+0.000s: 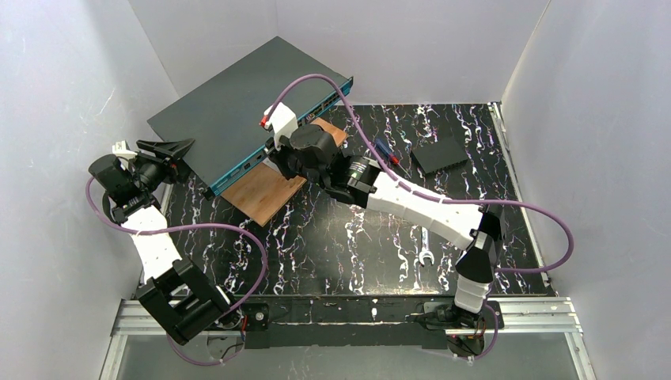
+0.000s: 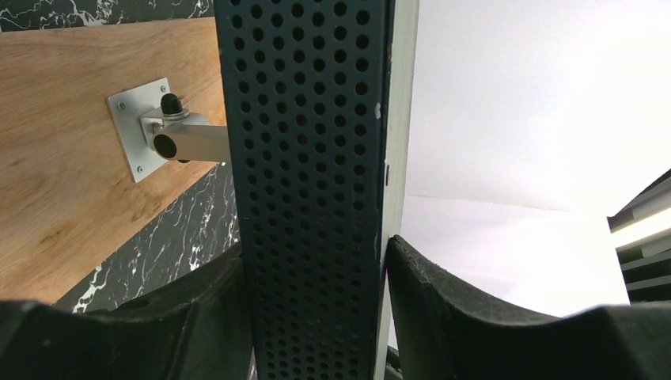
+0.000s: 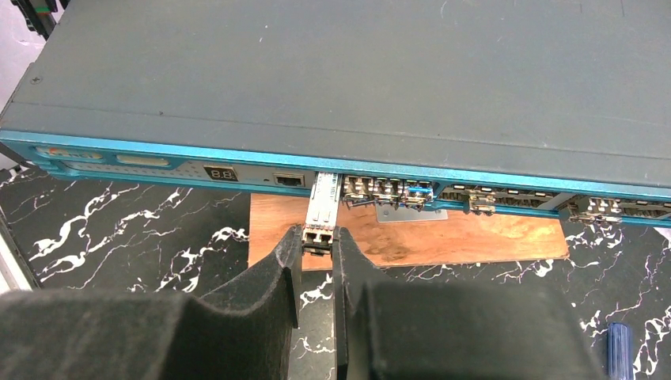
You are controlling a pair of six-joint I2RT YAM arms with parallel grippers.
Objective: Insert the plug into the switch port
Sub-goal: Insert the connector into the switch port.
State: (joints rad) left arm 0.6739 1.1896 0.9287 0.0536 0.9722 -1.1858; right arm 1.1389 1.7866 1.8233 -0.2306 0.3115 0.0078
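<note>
Two end effectors engaged: the left end effector [image 2: 316, 265] clamps the perforated side of the large flat dark grey metal switch [image 1: 237, 103] at the surface's [image 1: 356, 237] far left. The right end effector [image 3: 318, 237] pinches the small silver metal plug [image 3: 321, 207], whose front end meets the teal edge [image 3: 158, 150].

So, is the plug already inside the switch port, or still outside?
Partly in at most. The plug reaches the port row of the switch with its tip, but most of it sticks out, held by the right gripper.
</note>
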